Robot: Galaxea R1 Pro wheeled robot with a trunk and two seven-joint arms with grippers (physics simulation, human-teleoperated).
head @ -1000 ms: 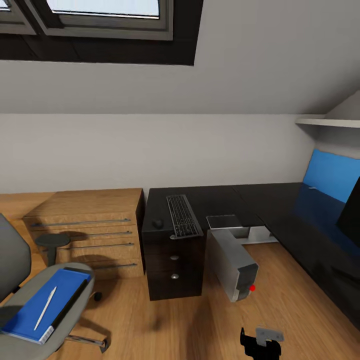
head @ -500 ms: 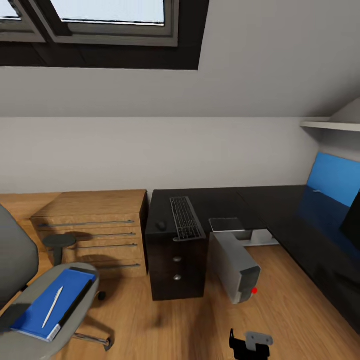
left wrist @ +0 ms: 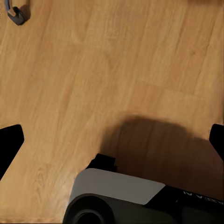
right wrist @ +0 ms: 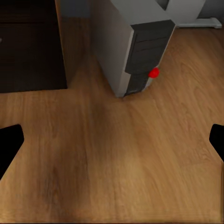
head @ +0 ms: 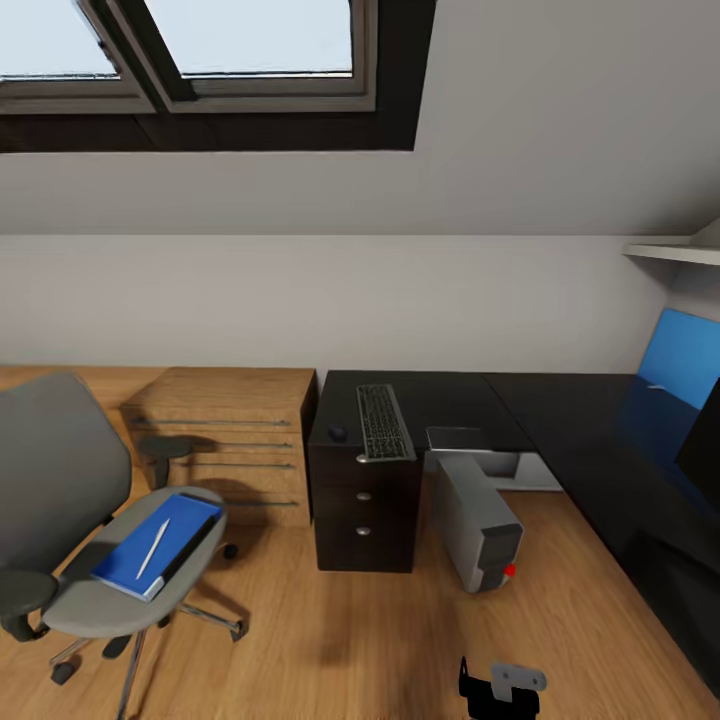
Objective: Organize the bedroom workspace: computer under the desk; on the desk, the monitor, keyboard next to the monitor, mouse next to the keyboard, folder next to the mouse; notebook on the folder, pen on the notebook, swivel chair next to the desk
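Observation:
The grey swivel chair (head: 60, 500) stands on the floor at the left, apart from the desk (head: 560, 420). On its seat lies the blue folder (head: 140, 555) with the white pen (head: 152, 548) on top; I cannot pick out the notebook. The keyboard (head: 385, 422) and the mouse (head: 337, 433) lie on the desk's left end. The computer (head: 478, 520) stands on the floor beside the desk's drawers, a red ball-shaped marker at its front edge. The monitor (head: 705, 430) is cut off at the right edge. My left gripper (left wrist: 112, 140) and right gripper (right wrist: 112, 144) hang open and empty above the floor.
A light wooden chest of drawers (head: 235, 440) stands left of the black drawer unit (head: 365, 510). A blue back panel (head: 685, 355) and a wall shelf (head: 675, 252) are at the right. A chair caster (left wrist: 18, 14) lies near my base (left wrist: 116, 186).
The whole view has shifted, so the camera has moved: more of the chair and window shows and the desk looks farther. The objects themselves have not moved.

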